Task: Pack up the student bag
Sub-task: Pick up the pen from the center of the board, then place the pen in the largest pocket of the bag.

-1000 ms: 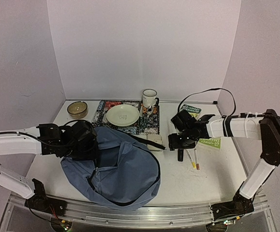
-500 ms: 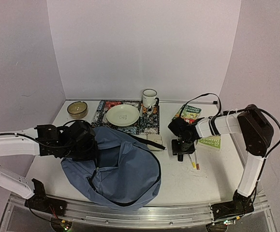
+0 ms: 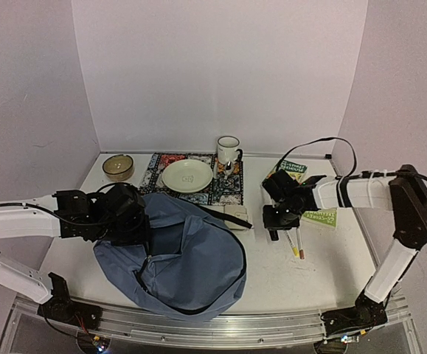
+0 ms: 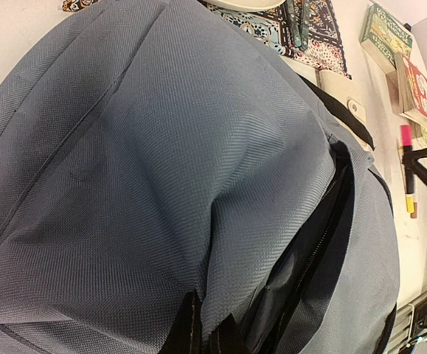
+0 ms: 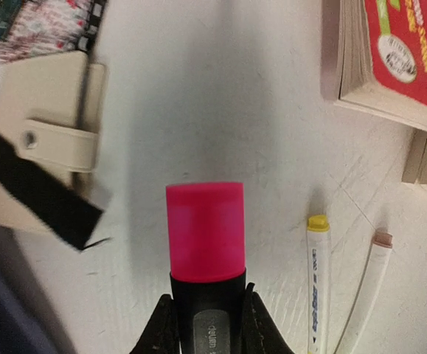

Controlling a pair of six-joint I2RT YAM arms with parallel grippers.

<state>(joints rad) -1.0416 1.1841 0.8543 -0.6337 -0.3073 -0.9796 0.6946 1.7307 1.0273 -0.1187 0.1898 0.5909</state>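
Right pincer (image 5: pixel 207 313) clamped tight on the black barrel of a pink highlighter (image 5: pixel 204 232), cap pointing ahead, over the table (image 5: pixel 198 88). Left pincer (image 4: pixel 206 335) apparently pinched on a fold of the student bag (image 4: pixel 198 162) beside its zipper mouth. Risk, as judged: mouth only a narrow dark slit, so highlighter could snag the rim or the black strap (image 5: pixel 36 192) and drop beside the bag; a slipping fold would let the mouth sag shut. Bag slate-blue, soft, slumped flat, left of centre on the table, just in front of the patterned mat (image 3: pixel 154 166).
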